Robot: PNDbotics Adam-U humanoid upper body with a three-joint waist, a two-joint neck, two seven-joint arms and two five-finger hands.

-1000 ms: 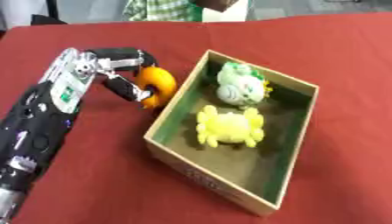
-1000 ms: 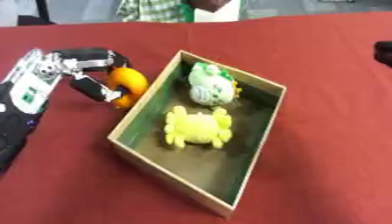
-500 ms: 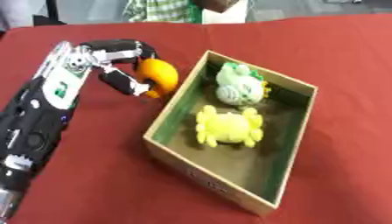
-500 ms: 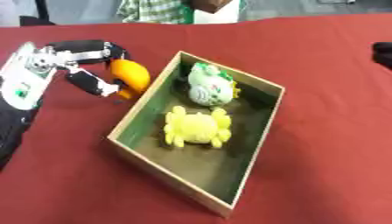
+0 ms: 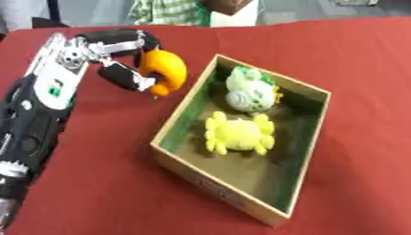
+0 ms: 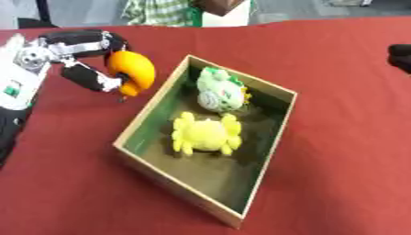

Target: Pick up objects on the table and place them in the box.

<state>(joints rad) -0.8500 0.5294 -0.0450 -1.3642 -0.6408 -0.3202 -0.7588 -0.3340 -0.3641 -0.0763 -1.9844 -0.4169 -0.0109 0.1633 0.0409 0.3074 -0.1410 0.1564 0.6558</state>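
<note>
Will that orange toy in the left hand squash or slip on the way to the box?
The orange toy looks plush, so probably soft and light. The left hand curls round it, so slipping seems unlikely. Dropped into the box, it should settle, not roll.

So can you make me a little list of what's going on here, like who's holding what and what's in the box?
Left hand: fingers curled round an orange toy, held up beside the box's left wall, not over it yet
Right hand: only a dark bit shows at the right edge; fingers cannot be made out
Box: open wooden box with green inside, on the red table
In the box: yellow plush toy near the middle, pale green and white plush toy behind it
Left to do: put the orange toy in
</note>
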